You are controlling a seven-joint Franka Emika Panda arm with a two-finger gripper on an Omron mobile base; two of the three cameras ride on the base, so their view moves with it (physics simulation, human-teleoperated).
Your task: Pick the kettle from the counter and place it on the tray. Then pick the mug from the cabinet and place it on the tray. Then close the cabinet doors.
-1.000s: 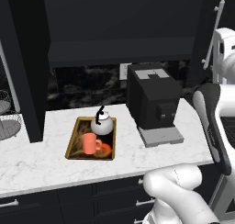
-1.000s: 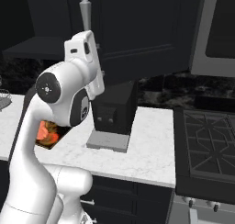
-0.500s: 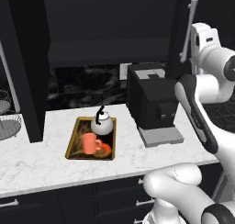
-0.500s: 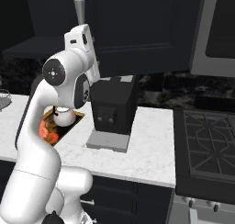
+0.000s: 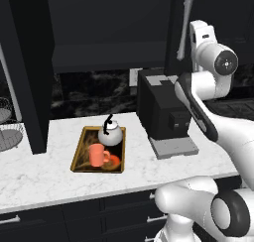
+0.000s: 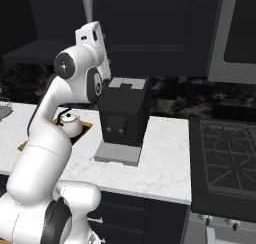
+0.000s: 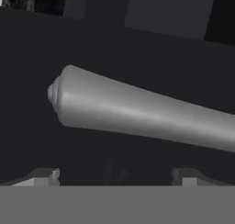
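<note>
1. Your claw [image 7: 114,175] stands wide open and holds nothing; the silver bar handle [image 7: 147,110] of a cabinet door [image 5: 171,32] lies across the gap just ahead of its tips.
2. That door is a stiff, hinged panel. I judge it will swing rather than lift, so push or pull it steadily.
3. The bar is smooth, round metal and probably slippery. Take hold around its middle, not at the rounded end.
4. The tray [image 5: 79,156] sits on the counter [image 5: 44,176], left of the black machine [image 5: 161,112].
5. It holds the kettle [image 5: 110,135] at the back and the mug [image 5: 97,155] in front, both upright and close together.
6. Both cabinet doors are left to close.
</note>
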